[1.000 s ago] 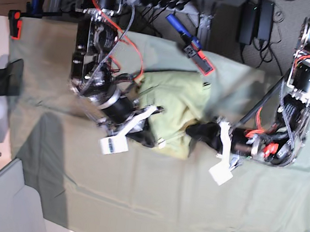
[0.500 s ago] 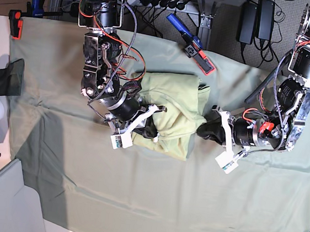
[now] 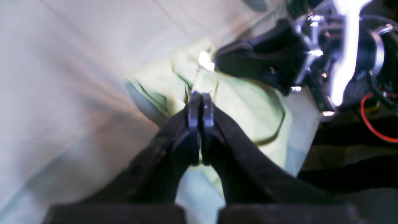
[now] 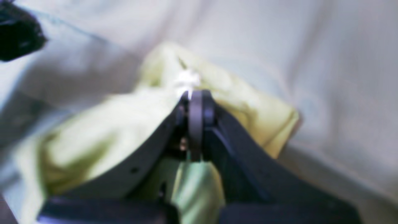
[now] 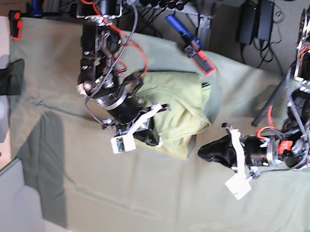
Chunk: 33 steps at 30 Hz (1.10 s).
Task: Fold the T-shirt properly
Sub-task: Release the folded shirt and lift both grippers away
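1. The table point(image 5: 135, 202) is covered by a big grey-green sheet point(image 5: 108, 188); clamps and cables lie along its far edge.

2. The shirt point(image 5: 180, 110) lies bunched toward the middle of the table, nearer that far edge. It is a rumpled, partly doubled bundle with a white tag point(image 3: 205, 59) showing at one end. My judgement: the fold is roughly halfway, since the bundle is compact but its edges are uneven.

3. The right tool point(image 5: 153, 139) sits at the shirt's edge with its jaws pressed together. In the right wrist view yellow cloth shows on both sides of the tips, but they are above the shirt and pinch nothing.

4. The left tool point(image 5: 206, 150) rests just beside the shirt's other edge, over the sheet, its jaws pressed together with nothing visibly between them.

5. To do this step well, I would:
   - set the right pinch on a single edge, not several layers;
   - bring the left tool in to take the matching corner;
   - move both at one height so the hem lands square;
   - avoid catching the sheet underneath.
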### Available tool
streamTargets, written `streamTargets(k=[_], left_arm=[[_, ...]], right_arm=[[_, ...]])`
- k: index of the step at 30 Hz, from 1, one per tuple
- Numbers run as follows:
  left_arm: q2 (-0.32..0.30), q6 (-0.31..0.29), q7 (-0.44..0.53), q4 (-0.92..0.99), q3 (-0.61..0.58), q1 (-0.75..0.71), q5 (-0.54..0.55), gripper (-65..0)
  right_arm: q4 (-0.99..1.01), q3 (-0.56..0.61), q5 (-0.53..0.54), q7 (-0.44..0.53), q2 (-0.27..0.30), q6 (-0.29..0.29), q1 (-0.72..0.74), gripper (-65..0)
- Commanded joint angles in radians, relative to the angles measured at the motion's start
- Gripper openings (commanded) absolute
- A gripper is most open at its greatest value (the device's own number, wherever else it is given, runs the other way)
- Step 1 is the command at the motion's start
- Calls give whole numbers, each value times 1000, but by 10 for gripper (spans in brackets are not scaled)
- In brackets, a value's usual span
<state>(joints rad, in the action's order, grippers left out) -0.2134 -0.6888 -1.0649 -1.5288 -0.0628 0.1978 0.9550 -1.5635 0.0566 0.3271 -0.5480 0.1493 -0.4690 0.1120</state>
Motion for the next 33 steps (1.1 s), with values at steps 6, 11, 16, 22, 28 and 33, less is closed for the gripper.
streamTargets(k=[6,11,16,22,28,33], left_arm=[[-24,-9,-37,-182,68,-54,59,-650],[-88,-9,-40,-255,73,-163,58,-650],[-100,-9,-39,-308,142,-285,63,-650],[-100,-9,-40,-375,276,-411,77,-650],[-100,-9,-41,-381,347,-524,76,-650],[-100,-9,-56,-388,425,-609,90,-650]], right_arm=[[-191,-5,13,-54,3,-24,-56,-650],[-303,-25,13,-90,6,-24,-147,-650],[-369,-103,56,-90,5,-22,-243,-650],[-441,-183,89,-115,6,-23,-374,-650],[-460,-244,103,-116,6,-23,-518,-650],[-489,-285,178,-116,5,-24,-632,-650]])
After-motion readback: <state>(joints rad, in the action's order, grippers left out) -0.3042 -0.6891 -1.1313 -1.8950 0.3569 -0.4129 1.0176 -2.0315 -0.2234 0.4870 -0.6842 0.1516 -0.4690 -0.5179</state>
